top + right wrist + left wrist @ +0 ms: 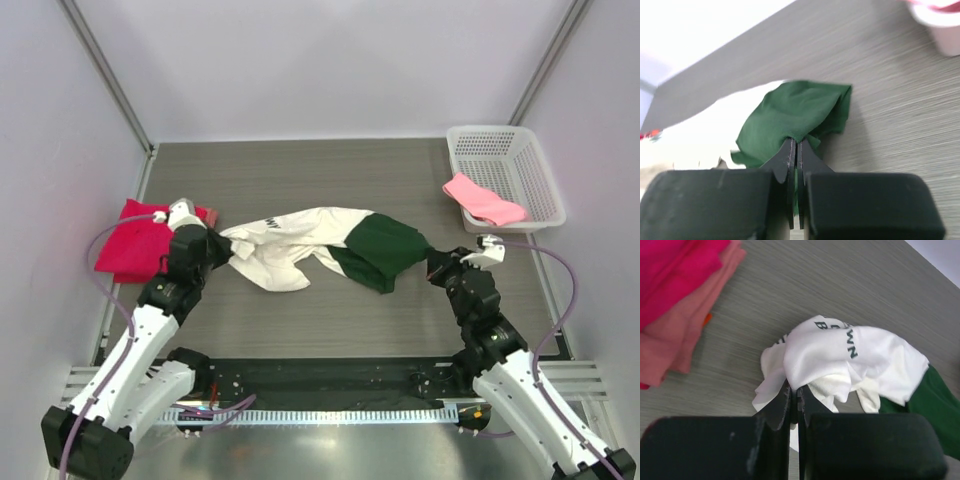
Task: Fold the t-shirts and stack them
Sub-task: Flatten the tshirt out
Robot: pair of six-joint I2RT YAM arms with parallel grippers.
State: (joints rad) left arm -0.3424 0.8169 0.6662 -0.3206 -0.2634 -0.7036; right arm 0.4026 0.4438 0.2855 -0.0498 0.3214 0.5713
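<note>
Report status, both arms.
Both shut: left gripper on white shirt, printed end; right gripper on green end. Shirt bunched between them, unfolded. Red stack left, pink shirt on basket rim, neither in the way.

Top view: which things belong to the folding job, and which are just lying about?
Job: white and green shirt, red shirt, salmon shirt, pink shirt.
Lying about: white basket, with the pink shirt draped over its rim.
</note>
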